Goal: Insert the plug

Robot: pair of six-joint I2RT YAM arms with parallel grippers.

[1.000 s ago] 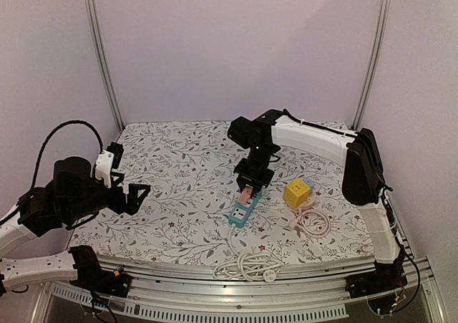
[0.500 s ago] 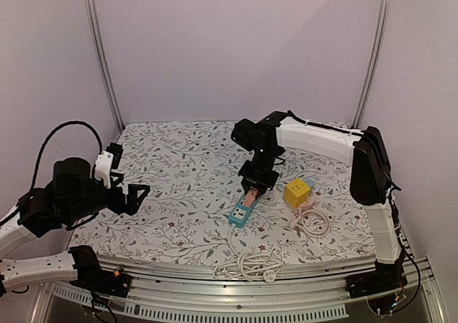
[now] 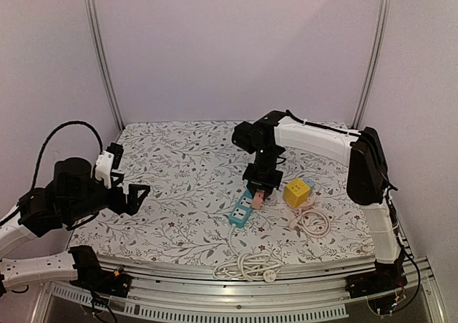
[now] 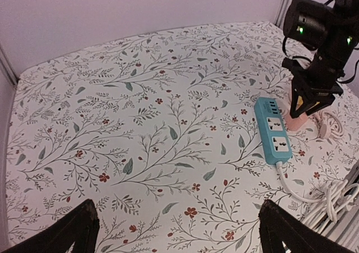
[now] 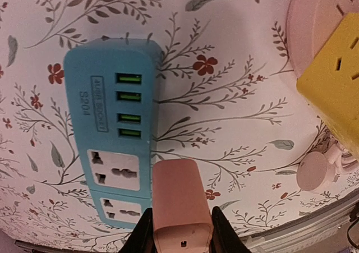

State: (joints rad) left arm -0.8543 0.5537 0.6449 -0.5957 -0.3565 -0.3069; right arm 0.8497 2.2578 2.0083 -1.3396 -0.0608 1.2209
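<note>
We pinch the pink plug (image 5: 180, 202) in our right gripper (image 3: 258, 191), just beside the blue power strip (image 5: 109, 146); our left gripper (image 3: 136, 193) hangs spread wide, empty.

The pins of the plug (image 5: 182, 205) show in no view, and its body covers a bit of the right edge of the strip (image 5: 109, 146). Right of the strip, the cube (image 5: 332, 87) is cut off.

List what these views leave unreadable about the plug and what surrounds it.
- Prongs of the pink plug: hidden under its own body in the right wrist view, too small from the top.
- Yellow socket cube: cut off by the right edge, right wrist view.
- Right pincer fingers: cut off by the bottom edge, right wrist view.
</note>
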